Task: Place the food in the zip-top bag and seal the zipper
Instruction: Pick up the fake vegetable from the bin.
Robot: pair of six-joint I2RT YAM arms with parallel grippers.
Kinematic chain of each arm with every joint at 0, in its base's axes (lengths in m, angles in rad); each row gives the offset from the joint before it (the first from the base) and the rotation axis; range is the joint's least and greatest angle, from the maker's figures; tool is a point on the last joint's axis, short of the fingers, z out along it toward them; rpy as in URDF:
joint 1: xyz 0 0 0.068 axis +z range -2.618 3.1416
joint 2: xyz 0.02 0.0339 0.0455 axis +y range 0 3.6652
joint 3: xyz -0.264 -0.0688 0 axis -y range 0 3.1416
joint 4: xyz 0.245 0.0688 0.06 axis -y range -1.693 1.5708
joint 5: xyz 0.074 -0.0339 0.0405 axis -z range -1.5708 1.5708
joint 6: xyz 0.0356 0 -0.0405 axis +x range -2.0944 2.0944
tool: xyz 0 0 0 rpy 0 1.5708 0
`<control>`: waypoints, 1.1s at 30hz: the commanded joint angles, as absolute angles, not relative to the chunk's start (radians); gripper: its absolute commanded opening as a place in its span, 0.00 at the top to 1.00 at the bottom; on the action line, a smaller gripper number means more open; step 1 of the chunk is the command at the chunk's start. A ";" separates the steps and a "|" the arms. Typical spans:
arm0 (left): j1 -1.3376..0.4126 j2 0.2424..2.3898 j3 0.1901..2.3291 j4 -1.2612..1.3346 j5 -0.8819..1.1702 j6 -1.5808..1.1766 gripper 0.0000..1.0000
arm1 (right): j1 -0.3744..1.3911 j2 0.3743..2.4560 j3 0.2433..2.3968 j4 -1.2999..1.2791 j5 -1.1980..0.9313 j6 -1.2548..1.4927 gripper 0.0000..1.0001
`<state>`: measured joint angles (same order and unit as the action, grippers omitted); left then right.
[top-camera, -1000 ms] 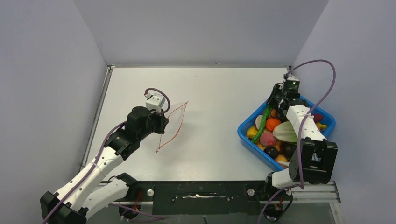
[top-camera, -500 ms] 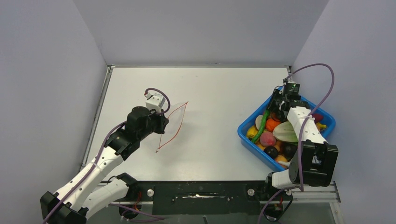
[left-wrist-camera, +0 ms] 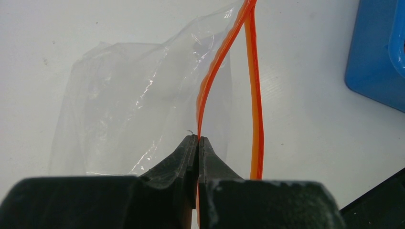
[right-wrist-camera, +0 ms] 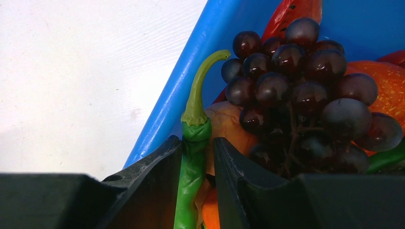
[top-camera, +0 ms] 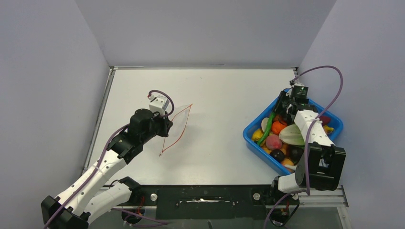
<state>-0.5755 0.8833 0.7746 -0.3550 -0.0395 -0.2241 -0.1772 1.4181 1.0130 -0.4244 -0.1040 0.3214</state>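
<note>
The clear zip-top bag (top-camera: 177, 122) hangs over the table's centre left with its mouth open. Its orange-red zipper (left-wrist-camera: 255, 95) shows as two separated strips. My left gripper (left-wrist-camera: 198, 138) is shut on the nearer strip and shows in the top view (top-camera: 167, 125) at the bag's left side. The food is piled in a blue bin (top-camera: 251, 138). My right gripper (right-wrist-camera: 197, 140) reaches into the bin's far left corner, its fingers closing on either side of a long green pepper (right-wrist-camera: 193, 167). Dark purple grapes (right-wrist-camera: 296, 86) lie just right of it.
The bin also holds orange (top-camera: 279, 127), red and yellow pieces and a pale leaf (top-camera: 292, 135). The bin's blue wall (right-wrist-camera: 191, 71) runs right beside my right fingers. Grey walls enclose the table on three sides.
My right wrist has shifted slightly nearer over the bin. The left arm and the bag have not moved.
</note>
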 commanded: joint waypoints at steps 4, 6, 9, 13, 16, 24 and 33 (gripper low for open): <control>-0.577 0.869 0.779 -0.298 -0.019 -0.215 1.00 | -0.186 1.436 1.005 -0.401 -0.113 0.301 0.69; -0.578 0.869 0.780 -0.298 -0.018 -0.215 1.00 | -0.186 1.435 1.006 -0.397 -0.124 0.299 0.70; -0.578 0.869 0.779 -0.298 -0.019 -0.215 1.00 | -0.186 1.426 1.007 -0.396 -0.131 0.300 0.75; -0.578 0.871 0.779 -0.299 -0.019 -0.215 1.00 | -0.183 1.397 1.000 -0.392 -0.120 0.312 0.78; -0.578 0.869 0.778 -0.298 -0.020 -0.216 1.00 | -0.178 1.362 0.990 -0.390 -0.081 0.324 0.80; -0.578 0.877 0.780 -0.298 -0.010 -0.219 1.00 | -0.133 1.243 0.993 -0.406 0.030 0.341 0.83; -0.581 0.863 0.780 -0.296 -0.029 -0.241 1.00 | -0.031 1.135 1.033 -0.453 0.162 0.322 0.84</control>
<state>-0.5755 0.8829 0.7746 -0.3550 -0.0303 -0.2264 -0.0811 1.1904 0.9810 -0.4431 0.0589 0.3321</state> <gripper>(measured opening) 0.015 0.202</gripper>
